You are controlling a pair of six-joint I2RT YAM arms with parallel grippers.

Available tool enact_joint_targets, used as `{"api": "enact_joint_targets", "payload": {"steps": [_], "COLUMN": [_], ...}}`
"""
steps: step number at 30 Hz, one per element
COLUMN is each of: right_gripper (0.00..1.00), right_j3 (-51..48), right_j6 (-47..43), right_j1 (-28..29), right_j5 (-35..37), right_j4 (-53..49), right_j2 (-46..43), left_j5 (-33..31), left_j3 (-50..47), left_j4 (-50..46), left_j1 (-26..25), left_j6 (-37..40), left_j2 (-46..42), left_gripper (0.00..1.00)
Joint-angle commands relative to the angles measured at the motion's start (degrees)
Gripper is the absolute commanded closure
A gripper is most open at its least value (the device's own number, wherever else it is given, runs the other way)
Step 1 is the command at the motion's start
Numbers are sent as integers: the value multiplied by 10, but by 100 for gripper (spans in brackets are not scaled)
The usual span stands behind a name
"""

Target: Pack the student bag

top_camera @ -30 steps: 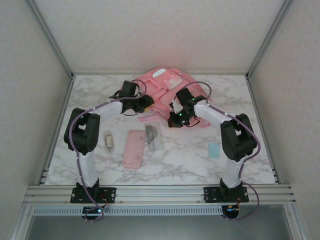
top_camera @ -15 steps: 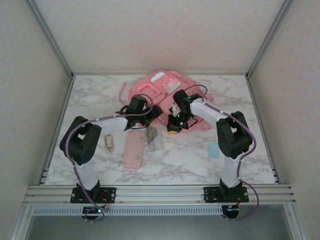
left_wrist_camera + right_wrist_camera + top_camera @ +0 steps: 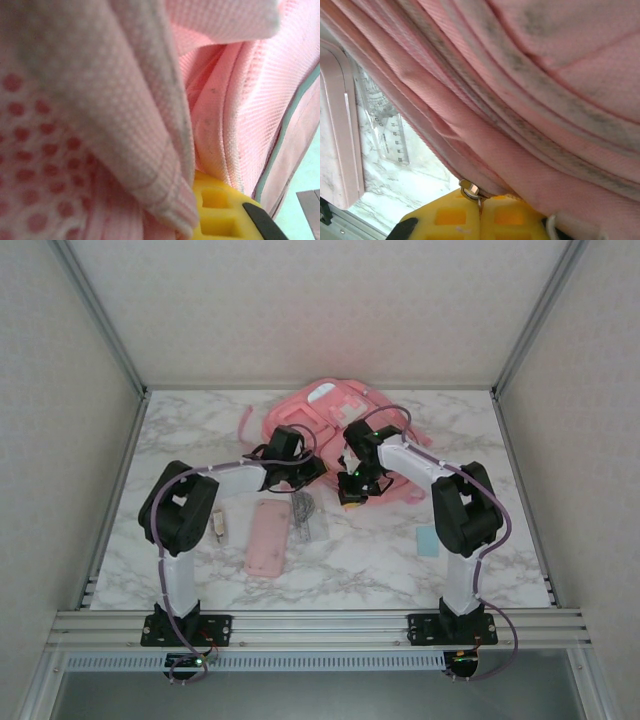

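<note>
1. Right gripper (image 3: 480,216) pinches the zipper pull (image 3: 470,189) of the student bag (image 3: 330,405), at the back of the table (image 3: 190,440).
2. Left gripper (image 3: 308,470) is buried in the bag; its grip is unclear.
3. The pull may slip, and the soft bag may drag.

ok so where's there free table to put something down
Bare marble between the pencil case and the blue card, running along the near edge. Also the far left corner. Crowded mid-table: left gripper, right gripper and ruler bunch at the backpack.
</note>
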Motion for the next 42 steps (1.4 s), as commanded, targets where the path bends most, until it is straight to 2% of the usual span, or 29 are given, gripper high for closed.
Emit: {"api": "enact_joint_targets", "payload": {"steps": [1,5,9,14,21,23,27,32,35,36,38,40,42], "right_gripper": [100,100,100,100,100,100,100,100,100,100,100,100,100], "right_j3": [-17,-13,-18,1,50,62,74,48,30,24,22,31,49], "right_j6": [-15,-26,-32,-41,-59,-74,-91,-55,4,32,78,107,111], "right_j1": [-38,-43,-44,-45,-34,-29,-30,-24,-24,-24,-24,-21,-16], "right_j5": [50,4,14,77,219,224,143,-25,-131,-165,-213,-245,-248], "right_j4": [-174,-168,-167,-167,-148,-144,-158,-111,-28,8,59,86,78], "right_j2": [-18,-19,-23,-33,-46,-48,-24,16,19,21,30,43,56], "left_j5": [-64,-68,-69,-56,-40,-35,-40,-75,-73,-69,-53,-37,-31], "left_j3": [44,59,83,143,179,184,205,273,276,258,200,124,46], "left_j4": [-75,-111,-137,-201,-247,-253,-269,-304,-309,-296,-260,-204,-147], "left_j1": [76,93,105,127,127,127,128,134,134,132,131,129,123], "left_j6": [135,166,197,245,301,307,318,301,256,236,188,139,86], "left_j2": [-8,-3,14,50,60,60,65,94,91,78,41,-7,-60], "left_gripper": [100,100,100,100,100,100,100,100,68,55,38,30,22]}}
